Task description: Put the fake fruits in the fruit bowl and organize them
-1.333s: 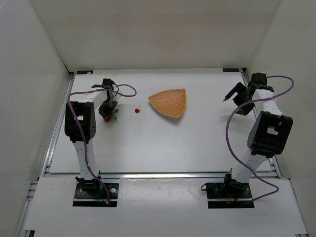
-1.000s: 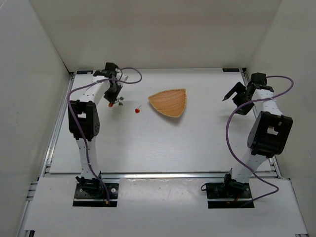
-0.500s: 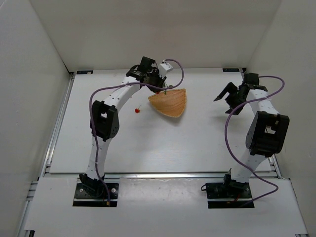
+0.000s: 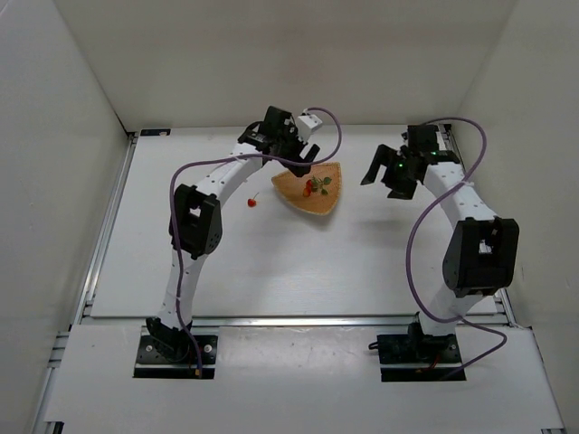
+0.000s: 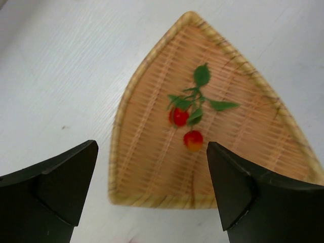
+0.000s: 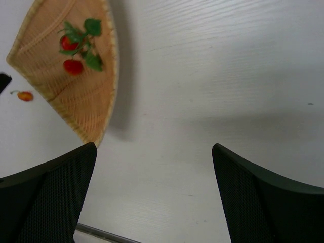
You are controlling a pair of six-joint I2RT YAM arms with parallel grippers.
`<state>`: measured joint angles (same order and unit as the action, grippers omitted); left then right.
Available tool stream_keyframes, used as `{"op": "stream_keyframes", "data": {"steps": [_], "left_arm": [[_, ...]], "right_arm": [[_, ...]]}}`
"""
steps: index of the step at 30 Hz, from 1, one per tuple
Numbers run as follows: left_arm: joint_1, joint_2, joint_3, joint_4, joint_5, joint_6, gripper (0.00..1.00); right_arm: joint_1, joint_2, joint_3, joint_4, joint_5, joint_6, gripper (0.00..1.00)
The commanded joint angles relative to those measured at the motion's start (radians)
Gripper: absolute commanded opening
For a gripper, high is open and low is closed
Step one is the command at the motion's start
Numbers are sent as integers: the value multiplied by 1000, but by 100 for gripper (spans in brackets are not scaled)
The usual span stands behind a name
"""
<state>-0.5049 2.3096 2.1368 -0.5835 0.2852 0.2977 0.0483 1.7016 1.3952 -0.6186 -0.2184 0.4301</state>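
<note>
The fruit bowl, a tan woven basket (image 4: 308, 194) (image 5: 243, 136) (image 6: 83, 98), lies at the table's far middle. The cluster of red berries with green leaves (image 4: 316, 186) (image 5: 186, 119) (image 6: 76, 49) rests inside it, free of any finger. A single red cherry (image 4: 251, 202) (image 6: 24, 95) lies on the table just left of the basket. My left gripper (image 4: 297, 163) (image 5: 152, 152) hovers open over the basket's far left edge, nothing between its fingers. My right gripper (image 4: 380, 174) (image 6: 154, 152) hangs open and empty over bare table right of the basket.
White walls close in the table on three sides. A metal rail (image 4: 298, 319) runs along the near edge in front of the arm bases. Purple cables (image 4: 425, 226) loop off both arms.
My left arm swung from the table's far left to the basket carrying the berry cluster, then opened; the cluster now lies in the basket. My right arm moved left toward the basket.
</note>
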Motion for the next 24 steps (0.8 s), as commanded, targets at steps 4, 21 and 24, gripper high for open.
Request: {"op": "stream_keyframes", "data": {"steps": [4, 21, 24], "left_arm": [[66, -268, -232, -93, -180, 180, 98], [175, -145, -336, -202, -11, 44, 75], [175, -116, -310, -202, -20, 31, 68]], "right_arm": [[108, -33, 44, 33, 71, -56, 99], [130, -14, 16, 33, 116, -33, 99], [119, -14, 16, 33, 107, -24, 99]]}}
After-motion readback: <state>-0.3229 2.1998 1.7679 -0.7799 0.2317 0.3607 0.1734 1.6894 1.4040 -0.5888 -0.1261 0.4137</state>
